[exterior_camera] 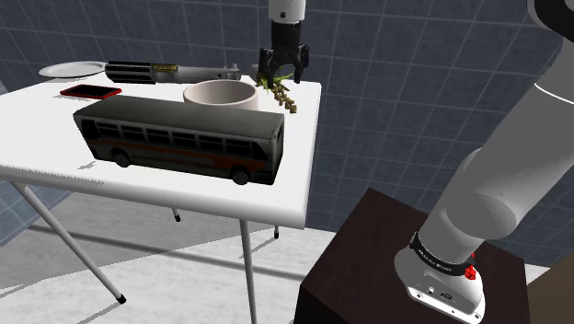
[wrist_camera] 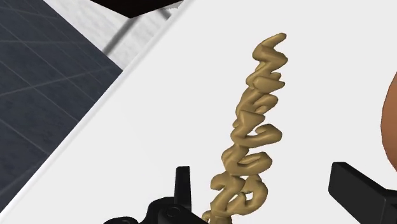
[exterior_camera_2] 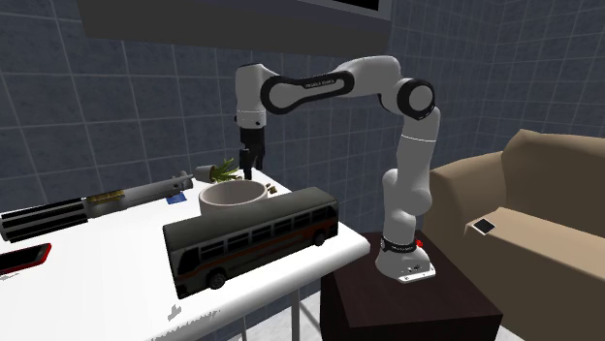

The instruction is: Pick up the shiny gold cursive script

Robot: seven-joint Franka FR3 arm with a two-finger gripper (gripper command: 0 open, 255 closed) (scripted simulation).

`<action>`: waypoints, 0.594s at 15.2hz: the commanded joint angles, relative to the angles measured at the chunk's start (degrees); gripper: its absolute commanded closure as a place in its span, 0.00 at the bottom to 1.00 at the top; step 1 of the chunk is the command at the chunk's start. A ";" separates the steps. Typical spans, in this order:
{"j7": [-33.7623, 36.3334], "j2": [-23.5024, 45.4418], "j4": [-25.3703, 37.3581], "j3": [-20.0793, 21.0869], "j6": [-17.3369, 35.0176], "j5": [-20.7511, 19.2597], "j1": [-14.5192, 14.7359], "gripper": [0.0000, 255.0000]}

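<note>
gold cursive script lies on the white table between wide-spread fingers, not clasped.

Script and bus on table, bowl between them, hand over script.

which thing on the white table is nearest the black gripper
The gold cursive script, lying between the gripper's open fingers; the grey bus sits farther off.

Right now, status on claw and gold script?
Claw open, straddling one end of the gold script, not touching. Script flat on the white table near its edge. Bowl close beside; nothing on top.
</note>
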 commanded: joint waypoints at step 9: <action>0.60 0.79 -4.61 -0.01 5.29 -0.18 -0.07 1.00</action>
